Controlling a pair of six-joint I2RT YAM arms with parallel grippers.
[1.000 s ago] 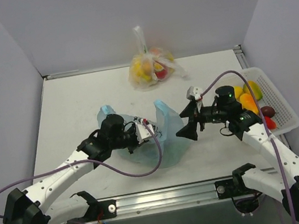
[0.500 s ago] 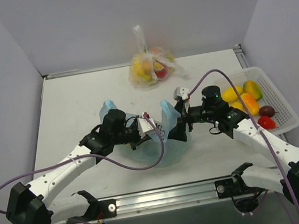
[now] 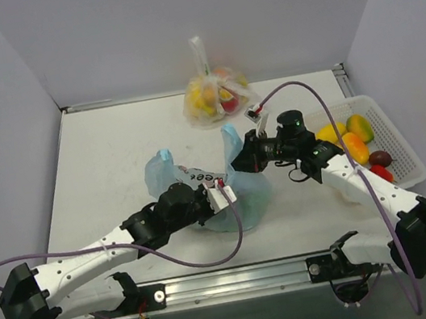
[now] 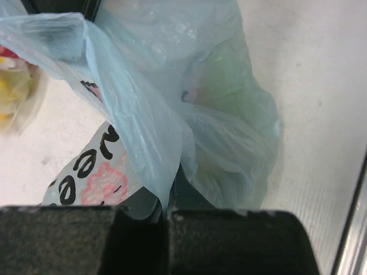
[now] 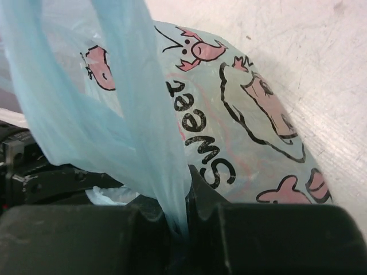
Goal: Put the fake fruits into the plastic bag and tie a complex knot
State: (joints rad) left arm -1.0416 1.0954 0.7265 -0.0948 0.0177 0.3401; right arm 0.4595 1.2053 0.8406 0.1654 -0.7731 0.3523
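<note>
Tabletop [image 3: 112, 143] white, walls [image 3: 17, 61] pale grey. Crumpled light-blue plastic bag [image 3: 250, 196], pink-and-black print; left end effector [image 4: 166, 209] and right end effector [image 5: 186, 220] each clamp it.

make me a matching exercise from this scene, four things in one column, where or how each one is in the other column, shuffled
Things:
1. left pincer
2. right pincer
3. clear bag of fruit
4. white basket

Places or states:
A. at the right edge of the table, loose fruits inside
B. shut on a handle strip of the plastic bag
C. at the table's far side, its neck sticking up
D. shut on a fold of the plastic bag's near side

Pairs: 1-D, 2-B, 3-C, 4-A
</note>
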